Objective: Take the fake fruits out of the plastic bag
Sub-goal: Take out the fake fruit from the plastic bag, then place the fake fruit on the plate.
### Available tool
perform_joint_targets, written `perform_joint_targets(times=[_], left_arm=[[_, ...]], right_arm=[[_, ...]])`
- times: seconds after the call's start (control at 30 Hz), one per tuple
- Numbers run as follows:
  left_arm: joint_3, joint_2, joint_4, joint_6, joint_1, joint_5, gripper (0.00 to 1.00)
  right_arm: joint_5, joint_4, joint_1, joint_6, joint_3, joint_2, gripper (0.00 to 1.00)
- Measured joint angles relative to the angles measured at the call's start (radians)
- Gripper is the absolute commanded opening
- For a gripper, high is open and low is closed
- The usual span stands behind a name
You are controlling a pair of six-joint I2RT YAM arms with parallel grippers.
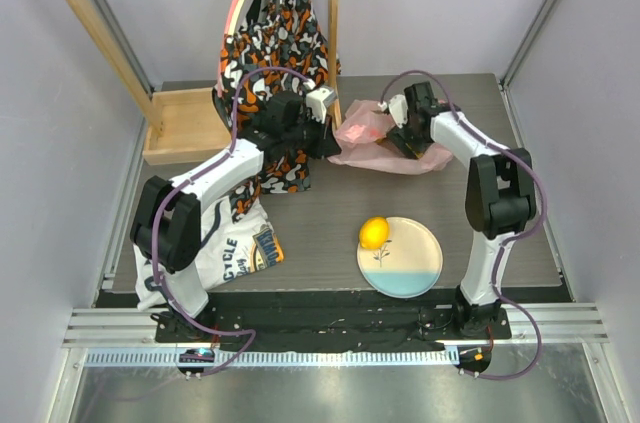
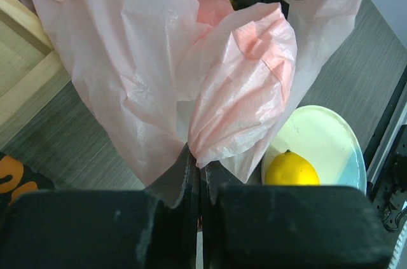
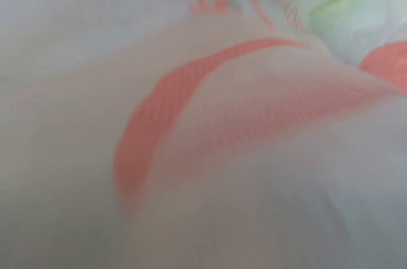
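The plastic bag [image 1: 365, 135] lies at the far centre of the table, its long axis running left to right. The left gripper [image 2: 198, 177] is pressed together on a pink fold at the bag's left end. The right gripper [image 1: 403, 135] is buried in film, its spread indiscernible. One lemon [image 1: 373, 233] sits on the nearer plate [image 1: 425, 278]. The fold is best held taut and raised, so the right fingers meet fruit, not film. The mouth's direction is unclear.
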Motion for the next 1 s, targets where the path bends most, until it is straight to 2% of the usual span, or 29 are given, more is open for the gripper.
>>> perform_joint_targets(times=[0.13, 0.23, 0.4, 0.53, 0.67, 0.8, 1.0], left_arm=[[0.002, 0.0, -0.001, 0.001, 0.0, -0.003, 0.04], [0.013, 0.002, -0.002, 0.002, 0.0, -0.004, 0.04], [0.048, 0.013, 0.0, 0.002, 0.0, -0.011, 0.05], [0.055, 0.014, 0.0, 0.005, 0.0, -0.019, 0.05], [0.069, 0.026, -0.001, 0.005, 0.0, -0.023, 0.05], [0.076, 0.034, -0.001, 0.006, 0.0, -0.03, 0.05], [0.082, 0.035, -0.001, 0.02, 0.0, -0.038, 0.05]], right_arm=[[-0.199, 0.013, -0.006, 0.011, 0.019, -0.087, 0.49], [-0.359, 0.062, -0.006, 0.036, -0.016, -0.244, 0.49], [-0.518, 0.126, -0.005, 0.085, -0.058, -0.454, 0.54], [-0.613, 0.138, -0.005, 0.141, -0.077, -0.52, 0.6], [-0.731, 0.12, -0.005, 0.214, -0.077, -0.539, 0.59], [-0.81, -0.029, -0.005, 0.162, -0.071, -0.563, 0.59], [-0.847, -0.326, -0.005, -0.103, -0.145, -0.643, 0.57]])
